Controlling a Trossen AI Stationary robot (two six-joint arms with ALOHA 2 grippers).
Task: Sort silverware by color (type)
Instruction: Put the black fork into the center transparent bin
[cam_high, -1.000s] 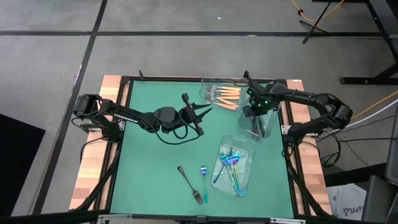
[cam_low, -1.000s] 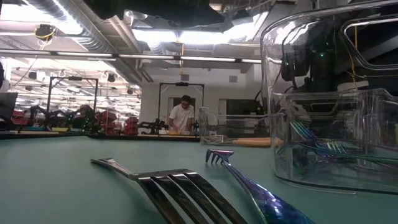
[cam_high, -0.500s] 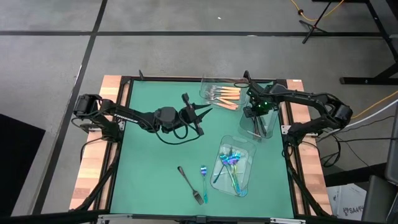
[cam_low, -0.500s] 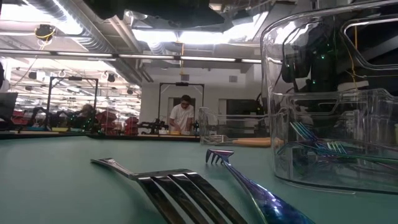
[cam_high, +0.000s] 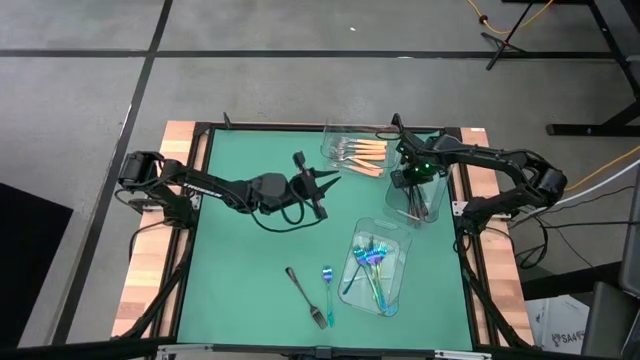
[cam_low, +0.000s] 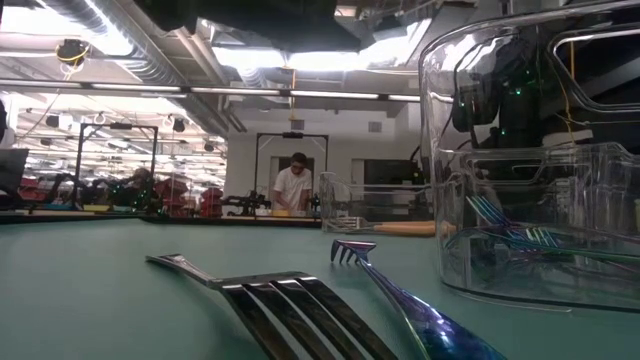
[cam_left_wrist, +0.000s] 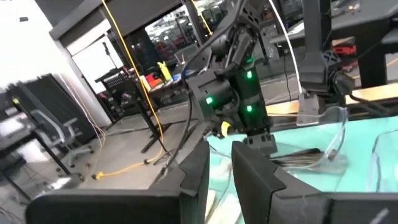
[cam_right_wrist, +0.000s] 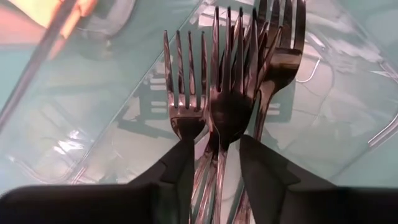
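Note:
Several dark metal forks (cam_right_wrist: 230, 106) lie overlapping in a clear tray (cam_high: 432, 212) at the right. My right gripper (cam_right_wrist: 217, 165) points down into that tray, open, its fingers on either side of the fork handles. Whether it touches them I cannot tell. Orange-handled forks (cam_high: 362, 151) lie in a clear tray at the far edge. Iridescent blue forks (cam_high: 374, 268) lie in a third tray (cam_high: 398, 240). A dark fork (cam_high: 305, 296) and a blue fork (cam_high: 327, 290) lie loose on the green mat. My left gripper (cam_high: 325, 185) hovers level above the mat's middle, open and empty.
The green mat (cam_high: 250, 260) has free room on its left half. In the low view the loose dark fork (cam_low: 270, 300) and blue fork (cam_low: 400, 300) lie close to the near edge. A person (cam_low: 292, 188) stands far off in the room behind.

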